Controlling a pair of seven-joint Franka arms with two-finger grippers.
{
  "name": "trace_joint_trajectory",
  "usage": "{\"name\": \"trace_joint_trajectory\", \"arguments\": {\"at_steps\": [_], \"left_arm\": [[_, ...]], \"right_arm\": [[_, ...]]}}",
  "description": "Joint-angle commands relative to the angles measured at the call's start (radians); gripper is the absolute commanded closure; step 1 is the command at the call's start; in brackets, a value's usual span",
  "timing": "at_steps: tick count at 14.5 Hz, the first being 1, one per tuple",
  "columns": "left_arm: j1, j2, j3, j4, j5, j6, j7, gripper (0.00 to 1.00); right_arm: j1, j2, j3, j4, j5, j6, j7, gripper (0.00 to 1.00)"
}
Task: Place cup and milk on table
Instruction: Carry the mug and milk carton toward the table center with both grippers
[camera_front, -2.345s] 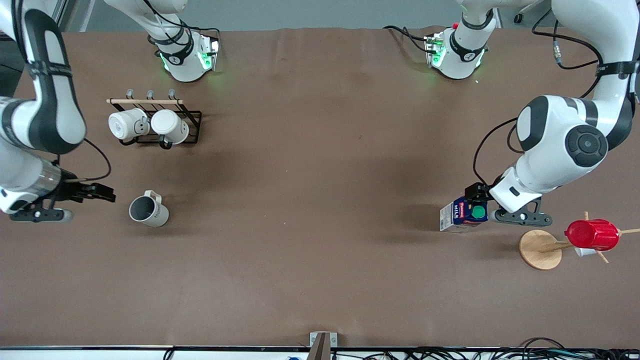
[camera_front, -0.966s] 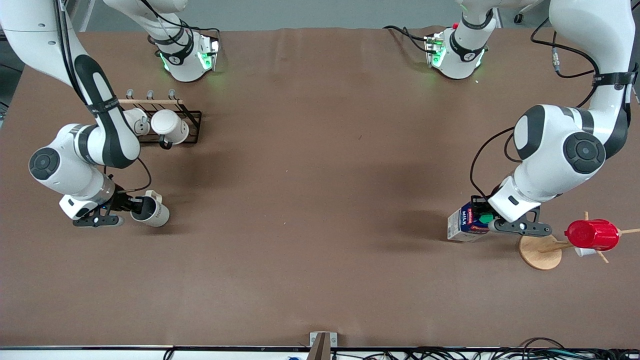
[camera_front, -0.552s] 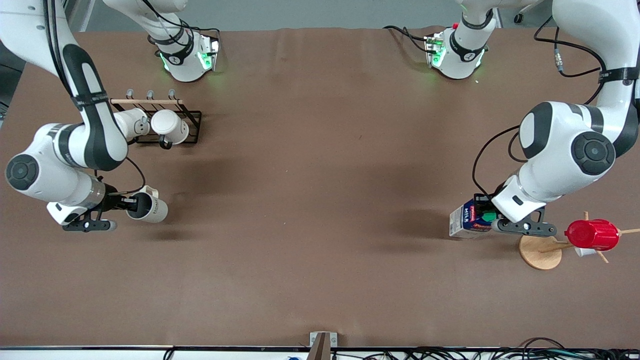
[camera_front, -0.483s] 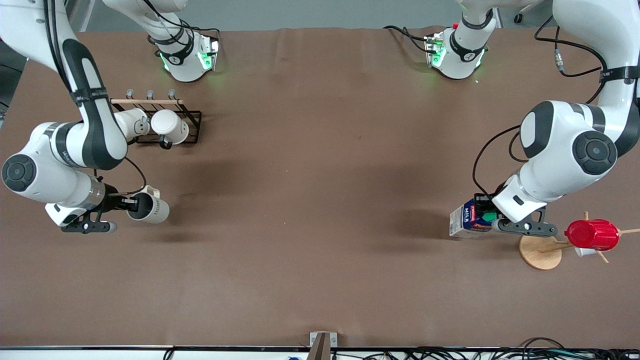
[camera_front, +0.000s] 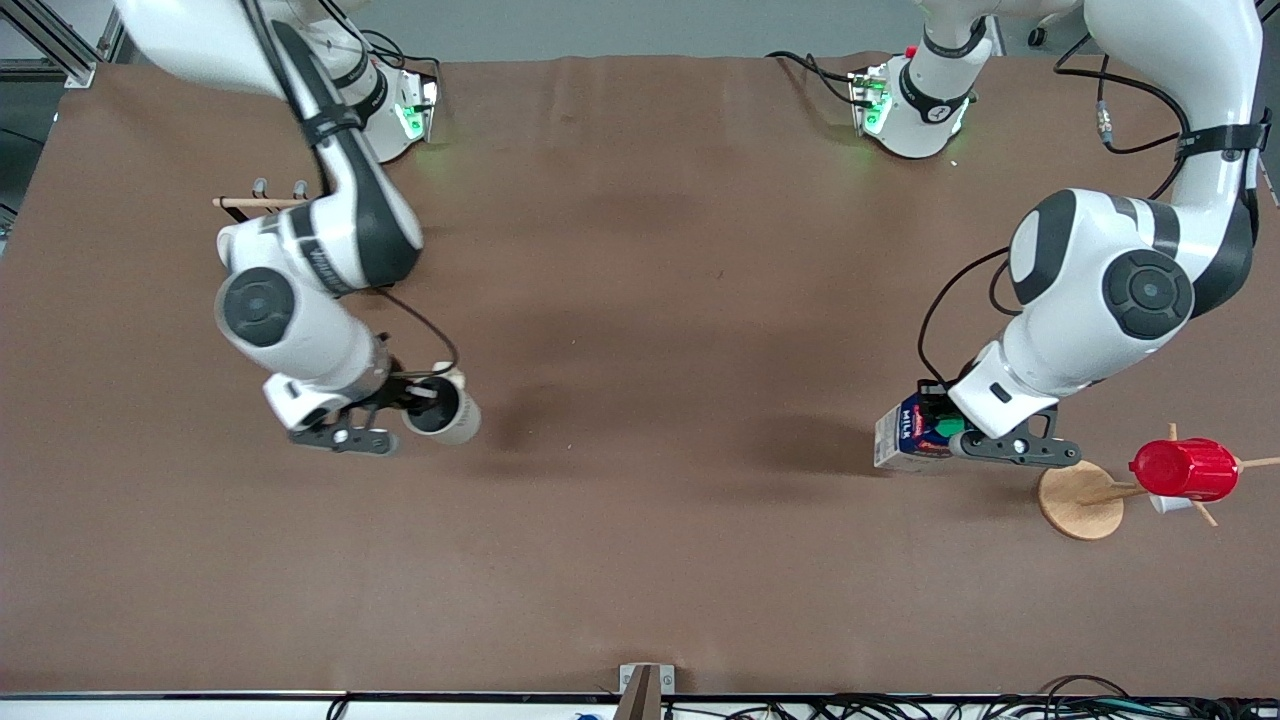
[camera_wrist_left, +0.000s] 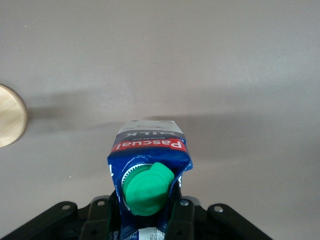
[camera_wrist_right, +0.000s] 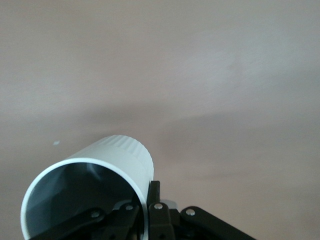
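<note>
While the right gripper (camera_front: 425, 400) pinches the cup (camera_front: 441, 408) by its rim, fingers clamped on the wall, left of the frame's centre above the table (camera_front: 640, 300), the left gripper (camera_front: 950, 425) squeezes the milk (camera_front: 908, 435) at right, beside a wooden stand (camera_front: 1078, 498).

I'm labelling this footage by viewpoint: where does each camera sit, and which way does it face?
Front view: high across the table, facing both arm bases; shows both arms, the right gripper holding the cup, and the left gripper holding the milk.
Left wrist view: on the left arm's wrist, looking past the left gripper at the milk and the table.
Right wrist view: on the right arm's wrist, looking at the cup, with the right gripper on its rim.
Shared: front and left wrist views both show the milk.
</note>
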Motion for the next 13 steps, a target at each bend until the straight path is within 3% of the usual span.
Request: {"name": "trace_joint_trajectory", "arguments": {"at_steps": [1,6,10,12,13], "left_arm": [[-0.042,-0.013,0.001,0.009,0.015,-0.025,-0.077,0.71],[-0.156,0.016,-0.009,0.039,0.015,-0.025,-0.278,0.71],[-0.240,0.088,-0.007,0.105,0.017,-0.025,-0.430,0.71],[-0.277,0.128,-0.009,0.122,0.014,-0.023,-0.490,0.71],[-0.303,0.152,-0.009,0.147,0.014,-0.022,-0.532,0.71]], "right_arm": [[0.111,0.102,-0.014,0.091,-0.003,0.004,0.116,1.00],[0.229,0.213,-0.014,0.126,-0.004,0.136,0.236,1.00],[0.285,0.236,-0.017,0.125,-0.006,0.154,0.256,0.97],[0.292,0.248,-0.017,0.123,-0.006,0.159,0.260,0.86],[0.294,0.254,-0.017,0.121,-0.007,0.174,0.268,0.86]]}}
